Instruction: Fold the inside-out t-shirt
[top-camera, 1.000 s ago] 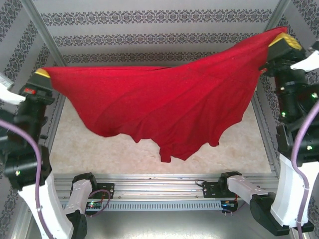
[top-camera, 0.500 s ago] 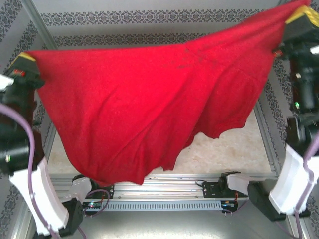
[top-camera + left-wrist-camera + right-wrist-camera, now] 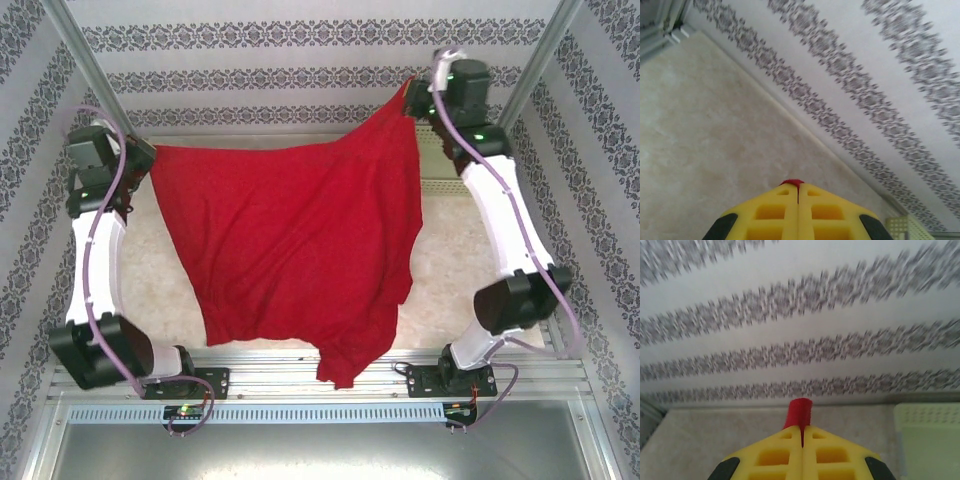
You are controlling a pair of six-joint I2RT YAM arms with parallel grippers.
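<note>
The inside-out t-shirt [image 3: 290,240] is a bright red cloth stretched between both arms at the far side of the table, its lower part draping toward the near rail. My left gripper [image 3: 148,160] holds its far left corner. In the left wrist view the yellow fingers [image 3: 770,212] are pressed together, with a sliver of the red t-shirt [image 3: 791,182] at the left gripper's [image 3: 798,187] tips. My right gripper [image 3: 410,95] holds the far right corner, higher up. In the right wrist view a tab of the red t-shirt [image 3: 800,412] sticks out of the shut right gripper [image 3: 801,429].
A pale green lattice basket [image 3: 445,180] stands at the far right of the table behind the right arm; this basket [image 3: 930,440] is close beside the right gripper. The basket's corner [image 3: 907,227] is beyond the left gripper. Patterned walls and metal posts enclose the marbled table [image 3: 470,260].
Both arms have swung from high up near the camera out to the far side of the table, carrying the shirt away and down. Both grips are unchanged.
</note>
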